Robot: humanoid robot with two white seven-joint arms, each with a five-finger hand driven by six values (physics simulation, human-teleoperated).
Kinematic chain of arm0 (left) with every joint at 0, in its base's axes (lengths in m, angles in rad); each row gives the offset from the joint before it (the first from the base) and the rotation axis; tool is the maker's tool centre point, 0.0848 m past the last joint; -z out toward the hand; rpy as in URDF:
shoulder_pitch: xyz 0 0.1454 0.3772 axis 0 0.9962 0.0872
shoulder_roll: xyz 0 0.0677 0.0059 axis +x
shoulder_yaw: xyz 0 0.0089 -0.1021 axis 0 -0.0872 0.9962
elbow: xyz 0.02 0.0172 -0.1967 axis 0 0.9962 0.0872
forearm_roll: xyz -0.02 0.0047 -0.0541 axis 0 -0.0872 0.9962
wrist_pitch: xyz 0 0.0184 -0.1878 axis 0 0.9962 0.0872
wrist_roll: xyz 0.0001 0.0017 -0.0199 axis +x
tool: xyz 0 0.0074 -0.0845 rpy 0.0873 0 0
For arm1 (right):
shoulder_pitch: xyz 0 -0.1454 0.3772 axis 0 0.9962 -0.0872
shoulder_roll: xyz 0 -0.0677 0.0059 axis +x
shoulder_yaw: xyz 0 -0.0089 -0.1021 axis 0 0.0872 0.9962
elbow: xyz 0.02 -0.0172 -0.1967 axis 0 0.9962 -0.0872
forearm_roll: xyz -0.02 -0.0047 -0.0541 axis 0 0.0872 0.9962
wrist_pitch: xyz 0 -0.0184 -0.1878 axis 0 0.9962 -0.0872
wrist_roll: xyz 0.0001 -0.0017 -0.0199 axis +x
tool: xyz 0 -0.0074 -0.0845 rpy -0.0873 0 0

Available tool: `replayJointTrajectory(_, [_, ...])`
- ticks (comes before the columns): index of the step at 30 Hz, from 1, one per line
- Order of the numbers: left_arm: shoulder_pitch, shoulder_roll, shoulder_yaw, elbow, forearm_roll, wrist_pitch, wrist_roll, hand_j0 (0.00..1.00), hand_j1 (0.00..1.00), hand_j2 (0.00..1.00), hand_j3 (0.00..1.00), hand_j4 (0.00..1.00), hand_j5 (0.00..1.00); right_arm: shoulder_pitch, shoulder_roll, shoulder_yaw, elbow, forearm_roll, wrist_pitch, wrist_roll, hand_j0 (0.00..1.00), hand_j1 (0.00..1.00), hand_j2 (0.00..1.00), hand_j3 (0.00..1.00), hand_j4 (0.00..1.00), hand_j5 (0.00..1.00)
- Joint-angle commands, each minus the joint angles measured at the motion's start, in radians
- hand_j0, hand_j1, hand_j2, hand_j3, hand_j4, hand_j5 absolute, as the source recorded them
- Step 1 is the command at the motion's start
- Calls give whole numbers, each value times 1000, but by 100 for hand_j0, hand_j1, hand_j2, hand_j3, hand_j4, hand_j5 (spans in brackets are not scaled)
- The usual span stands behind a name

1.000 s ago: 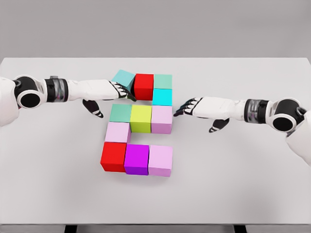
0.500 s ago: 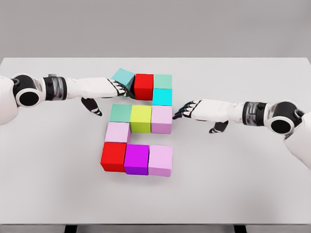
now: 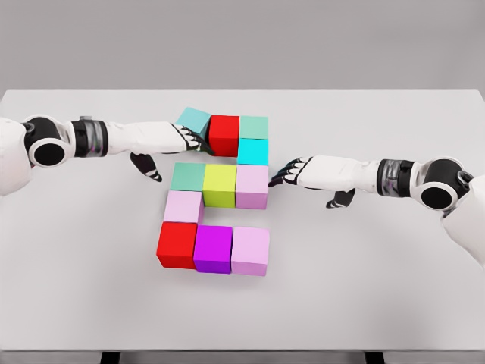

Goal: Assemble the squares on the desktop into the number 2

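1. Your left hand (image 3: 182,139) lies flat with fingers extended, touching the tilted teal cube (image 3: 194,120) – it grips nothing.
2. That cube sits skewed beside the red cube (image 3: 224,134) in the top row.
3. Your right hand (image 3: 297,171) has its fingers spread, its fingertips just beside the pink cube (image 3: 252,186).

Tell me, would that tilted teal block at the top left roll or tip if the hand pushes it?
The teal block probably slides or pivots rather than rolls: its faces look flat and square. It seems stiff, keeping sharp edges against the left robot hand. Sitting askew beside the red block, it may twist before squaring up.
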Motion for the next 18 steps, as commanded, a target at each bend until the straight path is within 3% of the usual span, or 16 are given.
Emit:
replayJointTrajectory(1, [0,-2,2,-3,6,1,0,99,99,99,99,99,99,0,0,0,0,-6,2,0,100,100,100,100,100,100])
replayJointTrajectory(18, [6,3,16,-12,6,1,0,99,99,99,99,99,99,0,-3,0,1,-5,2,0,100,100,100,100,100,100])
